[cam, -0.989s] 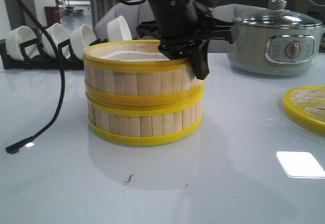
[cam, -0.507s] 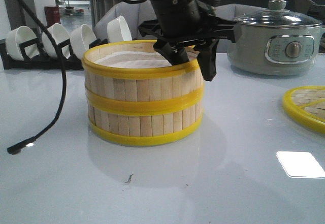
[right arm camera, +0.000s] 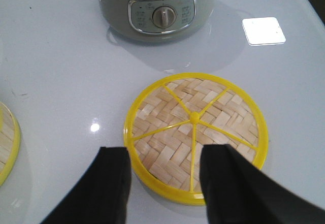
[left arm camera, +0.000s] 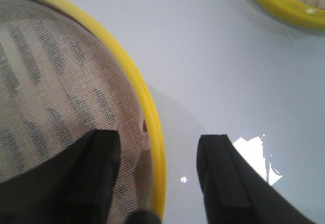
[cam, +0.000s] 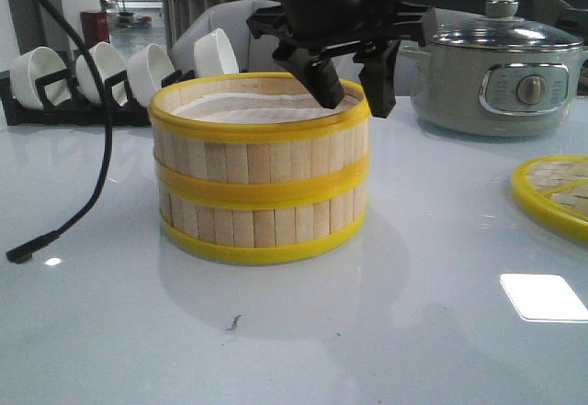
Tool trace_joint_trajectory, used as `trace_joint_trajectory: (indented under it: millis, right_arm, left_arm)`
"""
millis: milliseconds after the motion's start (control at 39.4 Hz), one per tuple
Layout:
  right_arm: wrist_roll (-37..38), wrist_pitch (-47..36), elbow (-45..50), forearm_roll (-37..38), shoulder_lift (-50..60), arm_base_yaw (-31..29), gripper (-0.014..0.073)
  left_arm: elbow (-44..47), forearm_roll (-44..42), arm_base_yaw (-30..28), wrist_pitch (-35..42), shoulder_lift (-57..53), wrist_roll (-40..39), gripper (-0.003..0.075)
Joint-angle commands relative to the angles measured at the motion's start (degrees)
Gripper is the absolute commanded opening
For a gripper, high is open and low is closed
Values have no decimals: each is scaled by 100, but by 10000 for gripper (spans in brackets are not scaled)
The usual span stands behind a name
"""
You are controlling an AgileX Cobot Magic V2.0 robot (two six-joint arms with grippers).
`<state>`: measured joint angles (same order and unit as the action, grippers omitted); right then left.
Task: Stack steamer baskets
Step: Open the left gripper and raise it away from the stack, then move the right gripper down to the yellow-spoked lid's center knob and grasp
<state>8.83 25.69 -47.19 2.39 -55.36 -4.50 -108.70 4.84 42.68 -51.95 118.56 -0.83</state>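
Left gripper [cam: 351, 82] has its fingers spread, straddling the right rim of the top steamer basket [cam: 260, 146] without pinching it, so it looks like a release. That basket sits square on the lower steamer basket [cam: 263, 226] mid-table, so the stack looks done. Arm comes down from above. Right gripper [right arm camera: 163, 183] hangs open over the woven lid [right arm camera: 195, 135].

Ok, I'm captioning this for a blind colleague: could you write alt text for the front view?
Two steamer baskets stand stacked on a white table, with the left gripper open above the top rim. Behind are an electric pot and racked white bowls; a woven lid lies at right.
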Motion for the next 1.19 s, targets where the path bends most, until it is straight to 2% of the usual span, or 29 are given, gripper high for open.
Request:
trace_joint_trajectory:
  millis: [0,228,279,330,406,482,786,939,1167]
  right_arm:
    - [-47,-382,-209,67,58,-16,423]
    - [-47,-382,-209,67,58,-16,423]
    - [-47,-382,-209,67,58,-16,423]
    - [-47,-382,-209,67,58,-16,423]
    - [-47,-382,-209,67,58,-16,423]
    - [-47,-382,-209,67,58,-16,423]
    - [-47,-359,-209,62,58,-16,423]
    - [-47,-337,-209,62,58,-16,423]
    - [-47,-331,-209,-93,58,-3,423]
  left_arm:
    - [-219,11,37,241,-479,-68,420]
    - [-232,-12,-49,253,-844,-68,403]
    - [-229,-12,-121,253,-962,-68,355]
    - [-229,-12,-199,253,-1094,-68,274]
    - [-229,0,-385,253,-1383,-68,72]
    - [-229,12,-559,225,-1626,-68,105]
    - [91,12,-1575,198,-2842,-68,86]
    - [698,12,-2188,299,-3619,-68,86]
    - [2321,-72,-2847,906,-5023,-68,86]
